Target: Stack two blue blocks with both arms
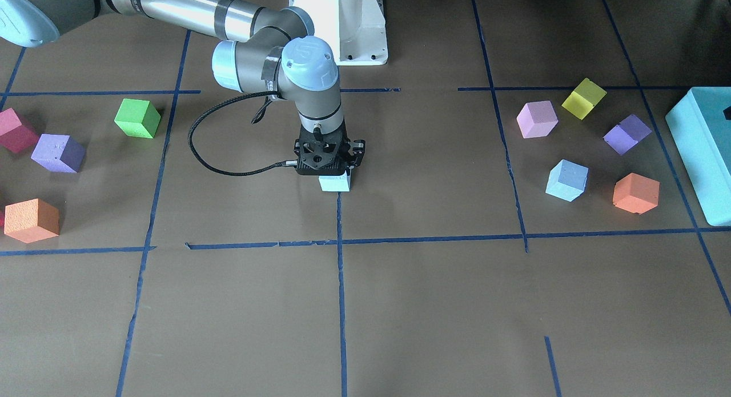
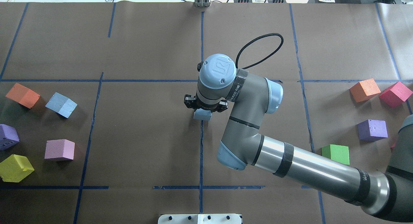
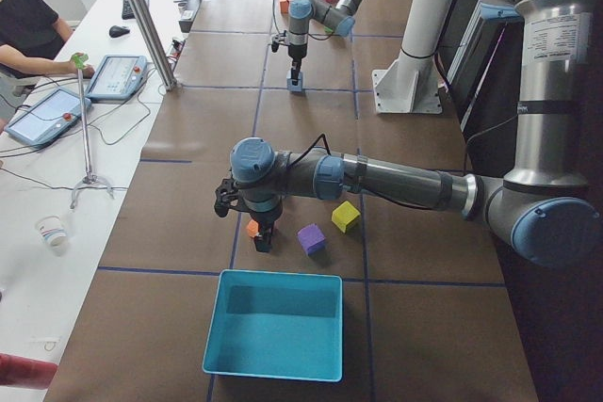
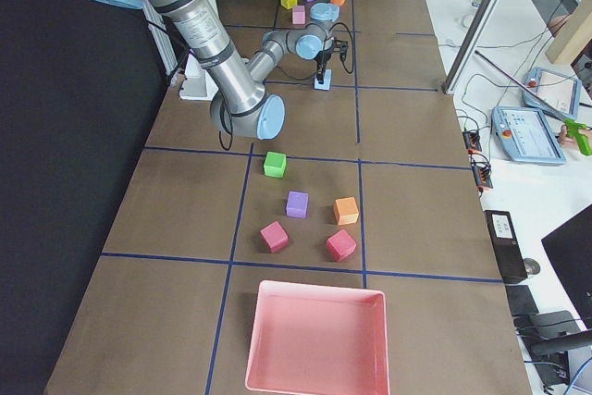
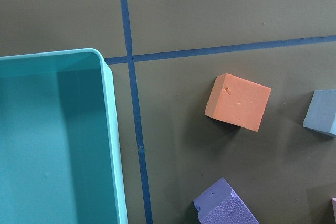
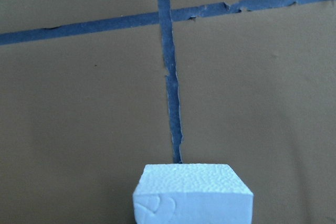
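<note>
Right gripper (image 1: 329, 160) points straight down over the first blue block (image 1: 334, 183) at table centre, at the end of a tape line (image 1: 341, 225). Its body hides the fingers, so I can't tell whether it's clamped or let go. The second blue block (image 1: 566, 180) lies well off to the robot's left, near the orange cube (image 1: 635, 192). Left gripper (image 3: 261, 240) hangs over that cluster, jaw state unreadable. Left arm looks nearer for the fetch.

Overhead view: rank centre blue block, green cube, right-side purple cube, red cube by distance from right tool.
1. blue block, directly under the right tool
2. green cube, right side, toward the robot
3. purple cube, farther right
4. red cube, far right edge
</note>
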### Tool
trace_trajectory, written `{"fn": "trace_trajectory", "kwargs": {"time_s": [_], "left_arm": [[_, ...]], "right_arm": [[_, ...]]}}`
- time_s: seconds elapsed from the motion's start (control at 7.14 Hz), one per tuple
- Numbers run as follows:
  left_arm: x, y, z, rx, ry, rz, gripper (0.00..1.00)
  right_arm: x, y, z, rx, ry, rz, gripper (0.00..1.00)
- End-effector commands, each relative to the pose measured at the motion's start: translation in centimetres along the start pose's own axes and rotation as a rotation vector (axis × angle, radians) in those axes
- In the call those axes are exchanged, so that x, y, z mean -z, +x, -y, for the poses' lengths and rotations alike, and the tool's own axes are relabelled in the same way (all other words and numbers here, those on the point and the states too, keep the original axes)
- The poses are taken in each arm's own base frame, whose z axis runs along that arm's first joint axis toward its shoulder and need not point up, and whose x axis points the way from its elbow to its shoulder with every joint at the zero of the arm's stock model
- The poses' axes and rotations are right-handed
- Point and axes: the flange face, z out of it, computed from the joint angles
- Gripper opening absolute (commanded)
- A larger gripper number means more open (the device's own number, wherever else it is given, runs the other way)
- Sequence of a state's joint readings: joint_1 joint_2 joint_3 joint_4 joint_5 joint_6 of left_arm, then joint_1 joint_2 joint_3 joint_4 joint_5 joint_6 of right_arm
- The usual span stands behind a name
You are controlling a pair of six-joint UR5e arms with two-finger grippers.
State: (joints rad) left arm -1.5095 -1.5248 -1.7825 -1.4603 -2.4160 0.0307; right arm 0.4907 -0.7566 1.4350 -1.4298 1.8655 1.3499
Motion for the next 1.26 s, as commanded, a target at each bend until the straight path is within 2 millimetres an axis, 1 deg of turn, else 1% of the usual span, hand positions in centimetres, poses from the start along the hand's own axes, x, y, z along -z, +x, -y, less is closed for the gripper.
{"fn": "trace_trajectory", "kwargs": {"time_s": [0.0,0.28,0.42,0.56,0.7,0.84,0.98,1.12], "left_arm": [[-0.1,0.0,0.0,-0.001,-0.001,0.000,1.00],[-0.1,0.1,0.0,-0.001,-0.001,0.000,1.00],[0.0,0.1,0.0,-0.002,0.000,0.000,1.00],[0.0,0.1,0.0,-0.005,0.000,0.000,1.00],[0.0,0.1,0.0,-0.005,0.000,0.000,1.00],[-0.1,0.1,0.0,-0.004,-0.001,0.000,1.00],[-0.2,0.5,0.2,-0.014,-0.003,-0.002,1.00],[-1.2,1.7,0.6,-0.051,-0.012,-0.005,1.00]], "right_arm": [[-0.4,-0.1,-0.5,0.005,0.003,-0.007,0.03],[-0.7,-0.4,-1.1,0.024,0.012,-0.010,0.05],[-0.8,-0.3,-1.2,0.029,0.013,-0.012,0.23],[-1.0,-0.5,-1.7,0.037,0.015,-0.014,0.80],[-1.2,-0.8,-2.2,0.046,0.041,-0.019,1.00],[-0.9,-0.9,-2.3,0.049,0.044,-0.012,1.00],[1.1,-1.0,-2.6,0.055,0.052,0.018,1.00],[4.7,0.7,-2.1,0.044,0.066,0.035,1.00]]}}
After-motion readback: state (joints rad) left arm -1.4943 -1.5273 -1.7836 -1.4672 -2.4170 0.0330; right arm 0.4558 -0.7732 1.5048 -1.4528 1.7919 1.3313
